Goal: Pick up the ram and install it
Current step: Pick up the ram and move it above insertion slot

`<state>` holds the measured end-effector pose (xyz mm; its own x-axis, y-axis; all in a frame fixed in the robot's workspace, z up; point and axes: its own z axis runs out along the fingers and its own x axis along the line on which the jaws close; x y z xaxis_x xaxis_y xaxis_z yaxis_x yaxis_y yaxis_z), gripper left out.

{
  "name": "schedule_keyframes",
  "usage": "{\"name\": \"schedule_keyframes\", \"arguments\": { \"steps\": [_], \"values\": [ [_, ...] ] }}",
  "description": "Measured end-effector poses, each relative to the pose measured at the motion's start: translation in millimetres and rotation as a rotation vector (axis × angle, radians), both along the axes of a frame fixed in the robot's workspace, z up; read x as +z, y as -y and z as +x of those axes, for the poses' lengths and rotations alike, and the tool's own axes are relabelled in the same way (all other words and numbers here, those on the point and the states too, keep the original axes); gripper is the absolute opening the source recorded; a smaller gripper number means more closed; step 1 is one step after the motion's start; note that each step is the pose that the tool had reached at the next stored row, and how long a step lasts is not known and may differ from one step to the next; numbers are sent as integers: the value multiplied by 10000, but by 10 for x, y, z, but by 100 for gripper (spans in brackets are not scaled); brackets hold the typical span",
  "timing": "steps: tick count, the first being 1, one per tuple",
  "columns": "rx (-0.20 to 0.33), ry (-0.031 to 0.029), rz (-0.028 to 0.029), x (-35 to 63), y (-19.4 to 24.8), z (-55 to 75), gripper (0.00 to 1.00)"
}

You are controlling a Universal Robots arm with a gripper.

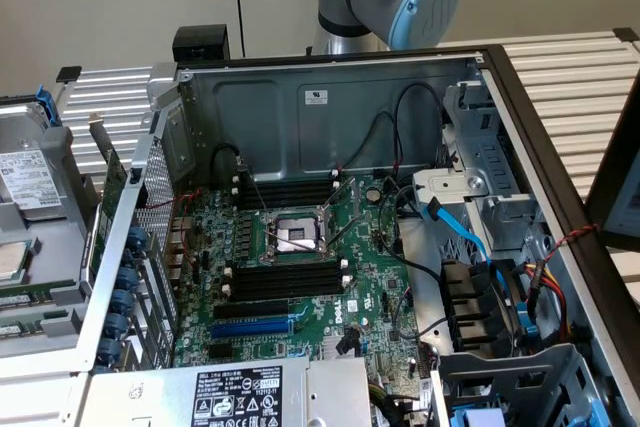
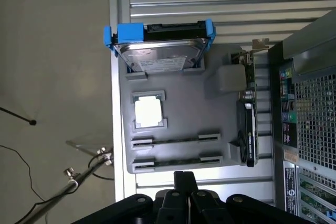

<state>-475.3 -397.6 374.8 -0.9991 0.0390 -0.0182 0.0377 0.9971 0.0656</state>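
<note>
Black gripper [image 2: 185, 177] clenched empty, base cut off; ram [image 2: 176, 140] barely legible, edge-on in grey tray [image 2: 199, 114].

Little legible

Print on the power supply label [image 1: 235, 395], the case sticker [image 1: 325, 97] and the drive label [image 1: 22, 182] is too small to read.

An open computer case [image 1: 330, 97] lies on the table [image 1: 570, 77] with the motherboard [image 1: 330, 287] in it, and at the exterior view's left a tray [image 2: 184, 114] holds a hard drive [image 2: 160, 56] farthest, a processor [image 2: 148, 114] midway and two ram sticks [image 2: 176, 140] nearest.
</note>
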Motion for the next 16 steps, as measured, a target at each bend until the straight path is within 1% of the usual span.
{"name": "schedule_keyframes", "arguments": {
  "steps": [16],
  "values": [
    [2916, -2, -1, -7, 1, 0, 11]
  ]
}}
